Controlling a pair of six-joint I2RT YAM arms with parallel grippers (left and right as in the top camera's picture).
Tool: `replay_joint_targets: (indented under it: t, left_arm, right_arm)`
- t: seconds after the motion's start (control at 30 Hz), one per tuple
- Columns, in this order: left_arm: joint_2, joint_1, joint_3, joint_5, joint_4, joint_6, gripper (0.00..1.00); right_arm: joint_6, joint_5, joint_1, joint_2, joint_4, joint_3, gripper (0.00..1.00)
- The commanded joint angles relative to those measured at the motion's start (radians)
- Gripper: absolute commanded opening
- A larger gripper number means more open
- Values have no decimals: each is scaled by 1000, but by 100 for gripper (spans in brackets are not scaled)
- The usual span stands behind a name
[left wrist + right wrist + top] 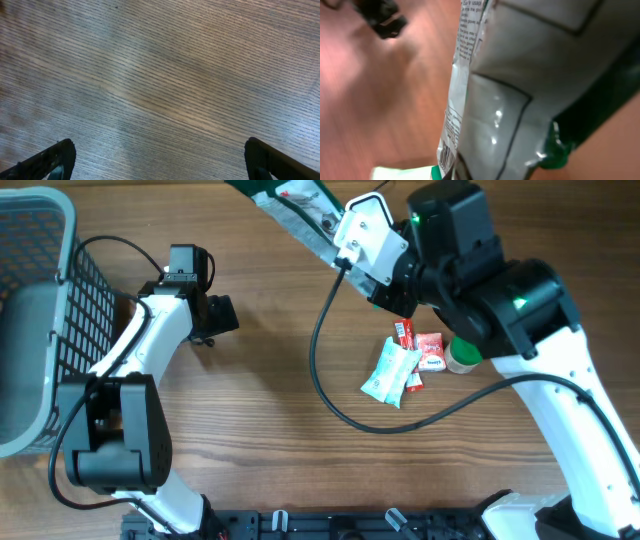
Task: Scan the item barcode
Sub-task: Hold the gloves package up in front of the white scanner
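The left gripper [160, 155] has its two dark fingers [50, 161] spread as wide as they go. They sit at the lower corners of its wrist view and hold nothing above the wooden table [165, 75], which has a fine straight grain. The right gripper [352, 268] is pressed together on a thin foil pouch [300, 212] at the upper middle of the overhead frame; its fingers are hidden there. Only the right wrist view shows this pouch from close: shiny silver, creased, with small print [457, 65] along one edge and a dark green border. Only the overhead view shows the grey basket [45, 198] with mesh wall at the left, and a pale blue sachet [388, 372] touching red packets [428, 352] at centre right.
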Motion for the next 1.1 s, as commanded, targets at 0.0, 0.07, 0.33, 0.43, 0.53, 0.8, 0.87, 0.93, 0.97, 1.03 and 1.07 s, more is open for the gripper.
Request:
replay_joint_targets:
  t: [0.0, 0.07, 0.33, 0.43, 0.53, 0.8, 0.87, 0.93, 0.97, 1.03, 1.07]
  left_arm:
    - [-13, 6, -7, -15, 3, 6, 100]
    - [-13, 6, -7, -16, 3, 6, 100]
    - [-13, 6, -7, -15, 3, 6, 100]
    - [-13, 6, -7, -16, 3, 6, 100]
    - [-13, 6, -7, -16, 3, 6, 100]
    - [-13, 6, -7, -16, 3, 6, 100]
    - [-13, 6, -7, -16, 3, 6, 100]
    - [-13, 6, -7, -16, 3, 6, 100]
    - [-13, 6, -7, -15, 3, 6, 100]
    - [-13, 6, -7, -16, 3, 6, 100]
    - [-13, 6, -7, -15, 3, 6, 100]
  right_arm:
    - [-162, 77, 3, 52, 72, 6, 4]
    - [-216, 77, 3, 77, 112, 5, 4]
    - [-361, 164, 3, 241, 236, 5, 4]
    - [-361, 228, 2, 310, 331, 5, 4]
    - [-407, 297, -3, 383, 438, 4, 4]
    - [-599, 426, -5, 529, 696, 3, 4]
    - [-643, 428, -10, 555, 733, 3, 4]
    - [-674, 433, -18, 577, 770, 3, 4]
    - [-676, 435, -23, 588, 793, 3, 4]
    - [-676, 434, -35, 603, 830, 3, 4]
    - [-676, 426, -42, 613, 841, 3, 4]
